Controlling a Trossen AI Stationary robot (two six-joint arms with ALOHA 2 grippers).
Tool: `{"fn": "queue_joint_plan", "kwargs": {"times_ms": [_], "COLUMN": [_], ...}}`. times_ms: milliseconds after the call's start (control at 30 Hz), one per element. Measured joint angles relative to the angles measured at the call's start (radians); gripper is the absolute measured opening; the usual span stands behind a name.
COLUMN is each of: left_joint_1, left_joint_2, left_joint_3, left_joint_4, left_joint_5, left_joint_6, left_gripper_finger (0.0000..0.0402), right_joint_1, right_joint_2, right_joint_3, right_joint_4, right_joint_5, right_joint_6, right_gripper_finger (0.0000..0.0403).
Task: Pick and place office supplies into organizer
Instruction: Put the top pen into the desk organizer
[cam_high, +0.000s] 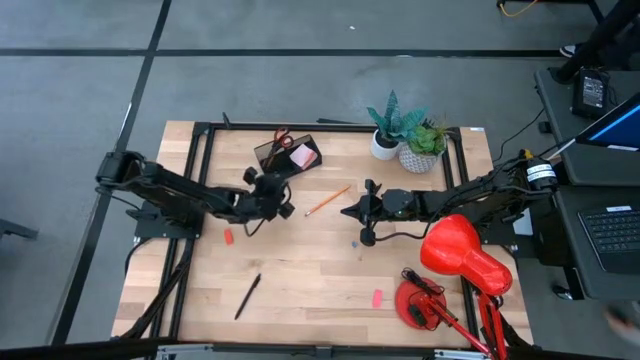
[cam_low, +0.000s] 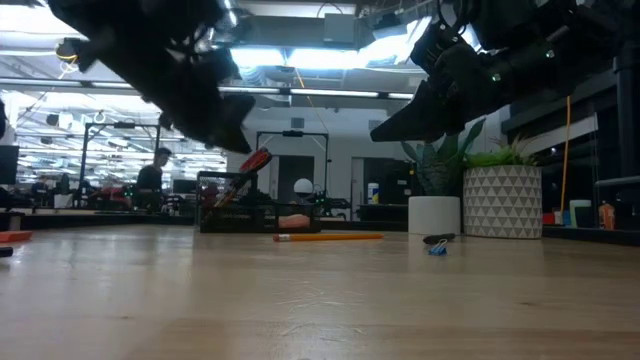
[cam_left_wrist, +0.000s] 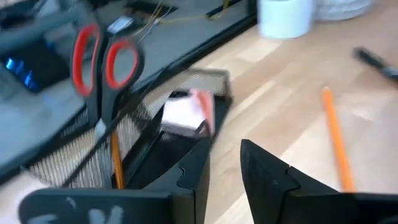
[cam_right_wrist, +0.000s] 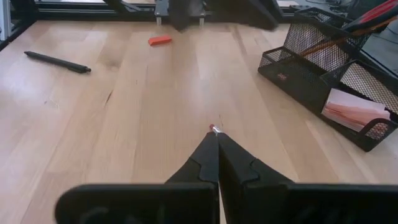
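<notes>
Left gripper empty, fingers slightly apart, beside organizer.
Pencil just right of it, slanted toward it; right gripper closed, empty, equally near.

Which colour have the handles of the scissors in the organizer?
Red; the scissors show best in the left wrist view.

Both arms are dark, near-black, built of jointed segments with black cables looped alongside. The right arm carries a white band with dark marking, possibly a label. Each wrist ends in matte black, wedge-shaped jaws.
</notes>
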Motion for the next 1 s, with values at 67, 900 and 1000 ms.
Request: {"fn": "queue_joint_plan", "kwargs": {"times_ms": [67, 900, 1000], "left_joint_1": [-0.024, -0.19, -0.188], "left_joint_2": [-0.03, -0.187, -0.187], "left_joint_3": [0.0, 0.0, 0.0], "left_joint_4": [-0.004, -0.108, -0.109], "left_joint_5": [0.0, 0.15, 0.15], "left_joint_6": [0.061, 0.279, 0.31], "left_gripper_finger": [0.0076, 0.0002, 0.0001], "right_joint_1": [0.0, 0.0, -0.007], "right_joint_2": [0.0, -0.001, -0.008], "right_joint_3": [0.0, 0.0, 0.0], "right_joint_4": [-0.001, -0.058, -0.077], "right_joint_5": [0.0, 0.0, 0.0], "right_joint_6": [0.006, -0.061, -0.062], "right_gripper_finger": [0.0001, 0.0001, 0.0001]}}
